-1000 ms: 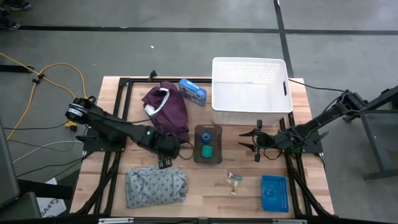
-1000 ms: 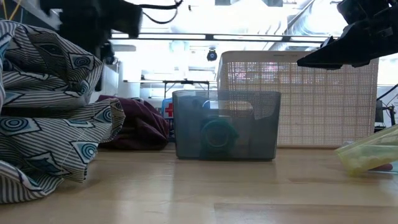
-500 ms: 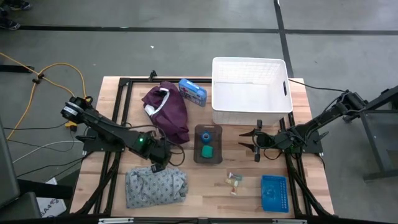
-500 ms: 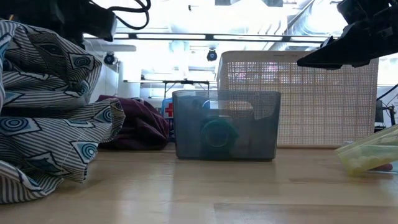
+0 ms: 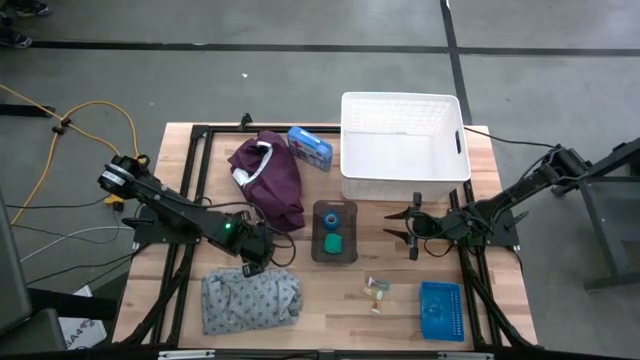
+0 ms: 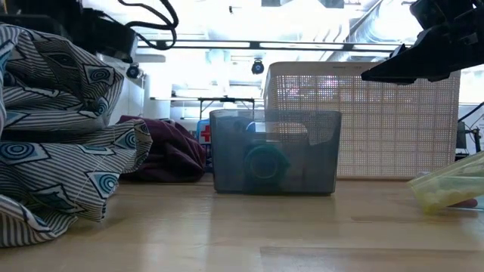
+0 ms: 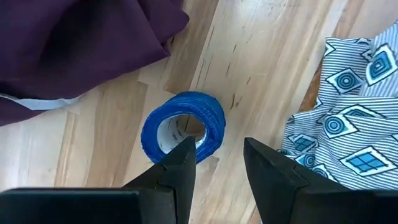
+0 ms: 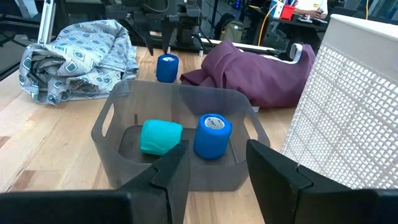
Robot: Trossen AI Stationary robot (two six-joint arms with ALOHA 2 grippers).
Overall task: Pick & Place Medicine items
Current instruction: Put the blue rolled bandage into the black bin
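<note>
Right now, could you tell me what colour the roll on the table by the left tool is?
Blue, the roll shows best in the left wrist view.

No legible text, brand or number appears on any item; the only sign is a red cross on the blue box [image 6: 203,136] seen in the low view behind the grey bin [image 6: 274,151].

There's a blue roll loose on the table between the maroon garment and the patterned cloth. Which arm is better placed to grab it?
Left. The left hand hangs open right at the blue roll, which stands on the wood beside the grey patterned cloth. The right hand waits open on the far side of the grey bin.
</note>
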